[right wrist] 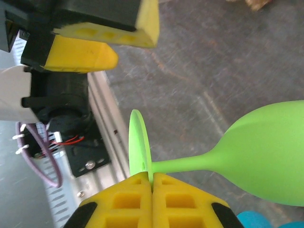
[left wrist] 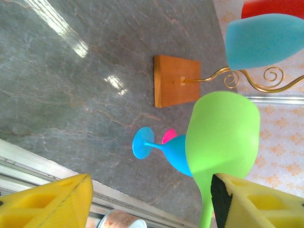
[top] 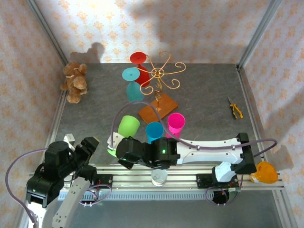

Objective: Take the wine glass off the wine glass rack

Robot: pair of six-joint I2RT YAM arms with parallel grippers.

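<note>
Green wine glass point(right wrist: 266, 152): one-piece bright green, rounded bowl, slim stem, flat round foot; held tilted and clear of the rack. Right gripper point(right wrist: 152, 179): yellow fingers point(right wrist: 123, 199) closed tight on the stem just at the foot, bowl extending away from the fingertips. Left gripper point(left wrist: 151, 183): jaws wide apart with nothing gripped, and the green stem passes just beside one finger. Wine glass rack point(top: 159, 72): gold wire with curled arms on a thin post and a square orange-brown wooden base point(top: 158, 108), standing beyond the right gripper and past the green bowl. Rack contents: a red glass point(top: 138, 58) and a teal glass point(top: 130, 74) hanging bowl-down from its arms. A blue glass point(top: 154, 129) and a pink glass point(top: 176, 122) stand upright on the table point(top: 209, 104), between the right gripper and the base.
</note>
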